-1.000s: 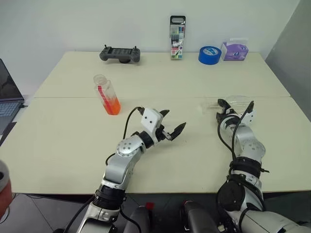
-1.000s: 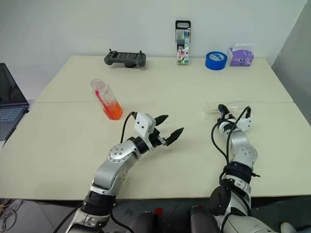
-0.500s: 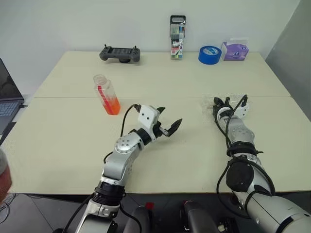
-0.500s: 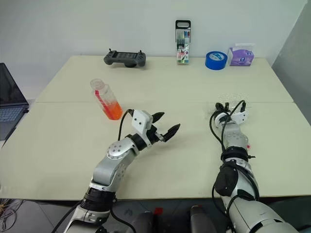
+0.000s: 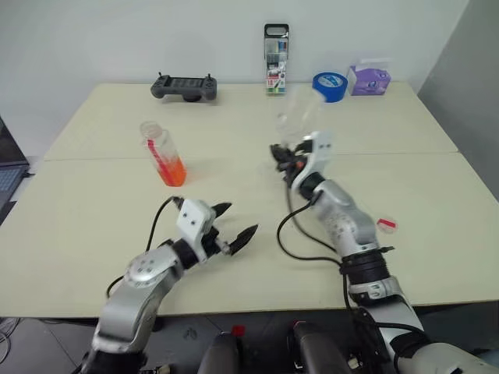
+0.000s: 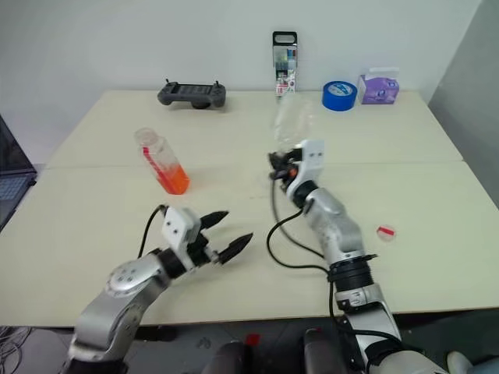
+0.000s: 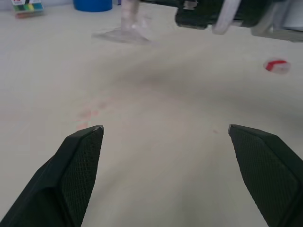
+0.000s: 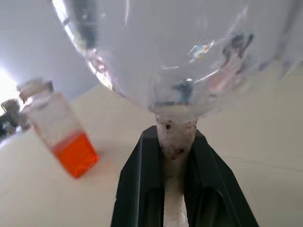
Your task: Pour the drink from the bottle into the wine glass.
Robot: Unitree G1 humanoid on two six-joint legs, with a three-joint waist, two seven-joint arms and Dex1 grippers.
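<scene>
Wine glass, clear stemmed w/ rounded bowl (image 5: pixel 299 117), clamped by stem in right gripper (image 8: pixel 176 142) above table centre; left gripper (image 5: pixel 232 225) nearer, spread, empty; squarish clear plastic bottle (image 5: pixel 162 153) of orange-red drink (image 5: pixel 173 169) upright beyond-left, cap off; risk: thin stem slipping/tilting.

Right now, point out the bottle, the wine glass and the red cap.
bottle (image 5: pixel 162 153), left eye view, on its body.
wine glass (image 8: pixel 180 52), right wrist view, on its bowl.
red cap (image 6: pixel 385 231), right eye view, on its top.

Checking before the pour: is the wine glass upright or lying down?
Upright: the right hand grips the wine glass by its stem, bowl uppermost.
</scene>
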